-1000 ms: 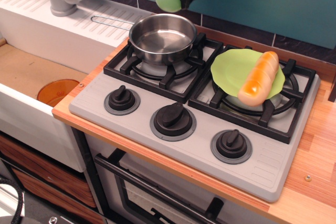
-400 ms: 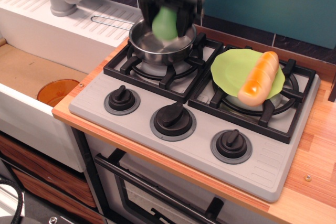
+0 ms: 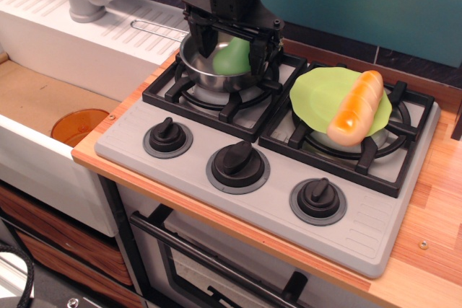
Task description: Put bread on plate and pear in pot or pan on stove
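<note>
In the single overhead view, the gripper (image 3: 229, 52) is seen lowered into the pot (image 3: 209, 70) on the left rear burner of the stove (image 3: 274, 178), its jaws clamped on the pear (image 3: 232, 57), which hangs inside the rim. The bread (image 3: 356, 107) is already laid across the plate (image 3: 321, 95) on the right burner. For a clean release, the pear should be brought close to the pot floor, the jaws parted only then, and the arm lifted straight up so the rim and handle are not knocked.

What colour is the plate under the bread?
Lime green; the plate shows clearly in the only view, with the bread lying across its right side.
</note>
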Controlling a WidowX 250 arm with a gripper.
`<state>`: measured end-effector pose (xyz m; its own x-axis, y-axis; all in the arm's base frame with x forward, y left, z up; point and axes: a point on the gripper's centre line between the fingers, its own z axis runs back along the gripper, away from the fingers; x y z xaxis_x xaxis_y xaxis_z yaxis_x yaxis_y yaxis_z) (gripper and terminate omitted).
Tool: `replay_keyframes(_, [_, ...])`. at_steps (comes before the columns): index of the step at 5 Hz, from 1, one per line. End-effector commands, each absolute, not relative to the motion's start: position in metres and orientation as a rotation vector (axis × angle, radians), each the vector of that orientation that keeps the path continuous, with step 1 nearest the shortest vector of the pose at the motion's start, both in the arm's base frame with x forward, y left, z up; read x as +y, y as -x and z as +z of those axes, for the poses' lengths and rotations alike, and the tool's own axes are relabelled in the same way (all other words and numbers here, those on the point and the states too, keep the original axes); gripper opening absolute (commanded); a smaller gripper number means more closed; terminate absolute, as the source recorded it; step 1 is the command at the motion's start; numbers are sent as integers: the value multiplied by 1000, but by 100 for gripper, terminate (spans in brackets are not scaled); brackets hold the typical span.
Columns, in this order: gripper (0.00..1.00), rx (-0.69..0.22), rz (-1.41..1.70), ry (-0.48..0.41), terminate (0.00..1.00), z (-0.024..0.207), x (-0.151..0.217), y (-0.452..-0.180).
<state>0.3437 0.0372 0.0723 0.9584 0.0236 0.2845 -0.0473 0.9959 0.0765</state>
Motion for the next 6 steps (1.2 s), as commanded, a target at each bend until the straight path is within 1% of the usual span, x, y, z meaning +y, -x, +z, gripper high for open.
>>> replay_keyframes(1, [100, -325, 30, -87, 0, 114, 27, -349])
replay_keyframes(2, [100, -309, 35, -92, 0, 128, 17, -346])
replay_keyframes(3, [100, -295, 23, -67, 0, 135, 8, -342])
replay_keyframes(6, [100, -272, 88, -48, 0, 150, -52, -312])
